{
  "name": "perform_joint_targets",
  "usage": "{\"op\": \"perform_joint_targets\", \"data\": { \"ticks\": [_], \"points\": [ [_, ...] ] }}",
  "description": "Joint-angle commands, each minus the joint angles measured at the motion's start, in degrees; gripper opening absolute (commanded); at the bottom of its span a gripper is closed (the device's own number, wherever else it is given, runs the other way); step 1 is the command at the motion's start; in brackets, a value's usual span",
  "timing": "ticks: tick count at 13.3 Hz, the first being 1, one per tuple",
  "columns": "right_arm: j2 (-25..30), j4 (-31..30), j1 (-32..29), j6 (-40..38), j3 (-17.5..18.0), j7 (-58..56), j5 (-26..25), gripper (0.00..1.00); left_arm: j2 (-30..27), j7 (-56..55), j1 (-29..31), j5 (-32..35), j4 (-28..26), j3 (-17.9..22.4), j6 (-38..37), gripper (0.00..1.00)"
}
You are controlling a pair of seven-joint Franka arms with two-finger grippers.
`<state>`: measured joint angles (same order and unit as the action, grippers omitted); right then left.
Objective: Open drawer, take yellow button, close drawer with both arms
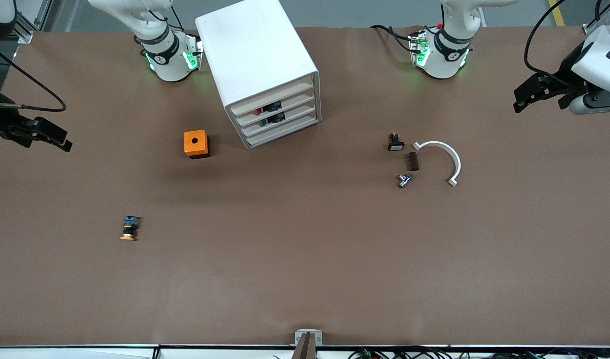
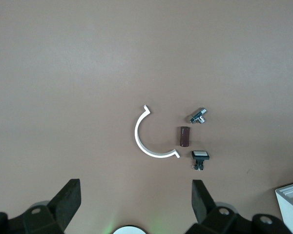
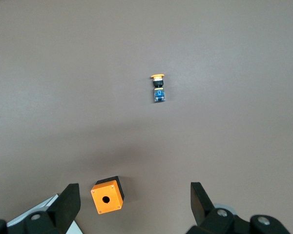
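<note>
Both arms raised and waiting at the surface's [image 1: 305,279] ends: left pincer [image 1: 536,94] and right pincer [image 1: 40,134] spread wide, empty. Drawer [image 1: 274,99] closed; button [image 1: 129,228] lying nearer the camera.

Drawer [image 1: 272,99]: topmost of 4 white trays in white cabinet, pushed in flush, shut. Button [image 1: 129,229]: orange-yellow cap, black body, blue end; lies on its side on bare table, cap toward front camera, nearer camera than cabinet, toward right arm's end.

button [image 1: 129,229] lies on table [image 1: 305,279], nearer the camera than cube [image 1: 196,143].
</note>
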<state>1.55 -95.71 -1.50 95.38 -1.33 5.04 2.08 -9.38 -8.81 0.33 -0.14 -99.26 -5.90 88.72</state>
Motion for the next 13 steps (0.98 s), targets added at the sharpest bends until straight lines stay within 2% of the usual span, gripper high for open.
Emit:
{"op": "perform_joint_targets", "data": {
  "ticks": [1, 4, 13],
  "points": [
    [1.0, -0.6, 0.3, -0.2, 0.0, 0.9, -0.4, 1.0, 0.1, 1.2, 0.1, 0.3, 0.6, 0.1, 0.1, 1.0],
    [1.1, -0.6, 0.3, -0.2, 0.0, 0.9, -0.4, 1.0, 0.4, 1.2, 0.0, 2.3, 1.3, 0.0, 0.1, 1.0],
    [1.0, -0.6, 0.3, -0.2, 0.0, 0.9, -0.4, 1.0, 1.3, 1.3, 0.1, 2.1, 2.7, 0.0, -0.9, 1.0]
  ]
}}
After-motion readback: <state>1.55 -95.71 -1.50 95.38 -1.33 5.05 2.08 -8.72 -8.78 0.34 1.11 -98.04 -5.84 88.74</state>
